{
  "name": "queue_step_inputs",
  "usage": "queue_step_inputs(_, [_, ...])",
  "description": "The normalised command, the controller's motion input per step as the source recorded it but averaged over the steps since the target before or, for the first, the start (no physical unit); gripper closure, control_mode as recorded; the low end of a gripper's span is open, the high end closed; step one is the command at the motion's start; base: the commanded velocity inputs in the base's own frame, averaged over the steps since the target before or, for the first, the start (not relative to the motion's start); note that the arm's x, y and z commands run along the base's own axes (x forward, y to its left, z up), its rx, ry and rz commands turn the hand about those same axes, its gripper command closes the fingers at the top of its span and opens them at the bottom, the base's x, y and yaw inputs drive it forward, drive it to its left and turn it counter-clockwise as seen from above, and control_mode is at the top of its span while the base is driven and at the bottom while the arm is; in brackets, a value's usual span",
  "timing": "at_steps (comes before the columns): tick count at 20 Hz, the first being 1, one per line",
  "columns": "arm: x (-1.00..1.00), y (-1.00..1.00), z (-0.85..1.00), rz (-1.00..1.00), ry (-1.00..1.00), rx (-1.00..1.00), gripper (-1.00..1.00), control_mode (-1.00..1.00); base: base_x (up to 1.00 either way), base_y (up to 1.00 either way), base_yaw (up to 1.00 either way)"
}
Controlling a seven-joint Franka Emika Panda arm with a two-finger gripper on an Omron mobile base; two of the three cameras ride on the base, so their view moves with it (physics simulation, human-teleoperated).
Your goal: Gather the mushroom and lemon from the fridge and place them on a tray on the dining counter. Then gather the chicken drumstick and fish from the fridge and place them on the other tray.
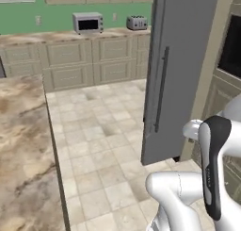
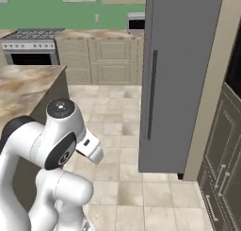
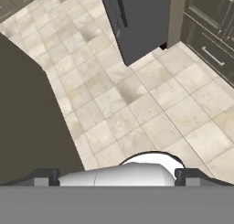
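Left base view — grey fridge door (image 1: 181,70) standing ajar, its long dark vertical handle (image 1: 161,89) facing the room; the door's lower corner hangs above the beige tiled floor (image 1: 101,145). Fridge interior hidden behind the door, so the mushroom, lemon, drumstick and fish cannot be located. Marble dining counter (image 1: 21,150) along the left side; its visible surface bare. Back wall: cream cabinets, a microwave (image 1: 88,23) and a toaster (image 1: 137,22) on the far counter. White arm (image 1: 214,161) folded at lower right.

Right base view — same door (image 2: 181,79) seen nearly face-on, a stove (image 2: 32,45) at far left, dark tall cabinets (image 2: 223,154) at right.

Hand view — looks down at the floor; gripper (image 3: 118,176) with its two tips at opposite edges, spread wide, nothing between them.
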Motion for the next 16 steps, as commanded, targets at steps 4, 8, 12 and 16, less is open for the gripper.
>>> queue_step_inputs(4, [0.0,0.0,0.0,0.0,0.0,0.0,-1.0,1.0,0.98,0.0,0.14])
queue_step_inputs(8, [0.0,0.0,0.0,0.0,0.0,0.0,-1.0,1.0,0.94,0.02,0.09])
queue_step_inputs(12, [0.0,0.0,0.0,0.0,0.0,0.0,-1.0,1.0,0.86,0.07,0.04])
queue_step_inputs(16, [0.0,0.0,0.0,0.0,0.0,0.0,-1.0,1.0,0.77,0.14,0.0])
